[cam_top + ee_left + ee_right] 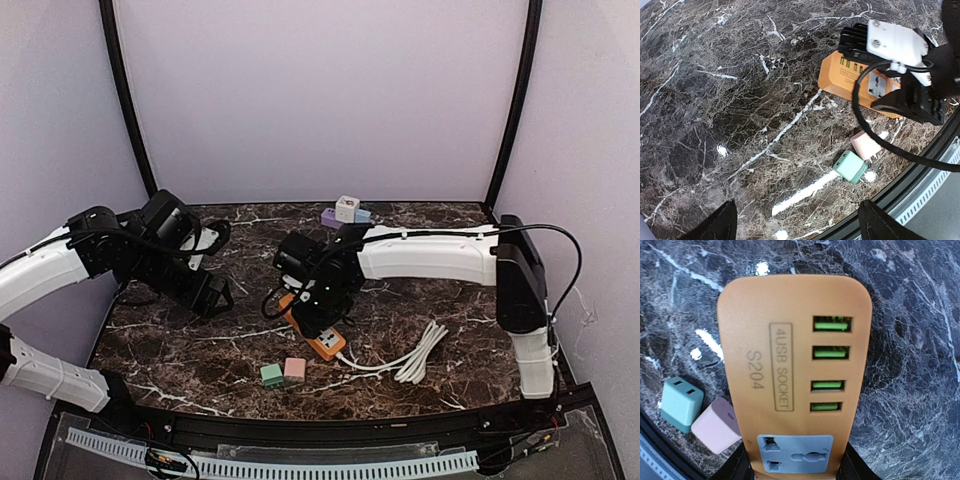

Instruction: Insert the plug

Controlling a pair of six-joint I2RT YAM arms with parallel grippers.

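Right end effector (795, 467) clamped across orange power strip (795, 365) at its socket end. Teal plug (681, 404) and pink plug (715, 425) just to its left. Left end effector (797, 224) apart, empty.

orange power strip (790, 365): near end cut off by the right wrist view's lower edge; from above, mostly covered by the right gripper (321, 330)
fingers (741, 467): only dark slivers show at that edge
pink plug (717, 426): one corner behind the strip
white cable (418, 352): strip end hidden
stacked adapters (346, 211): too small for detail
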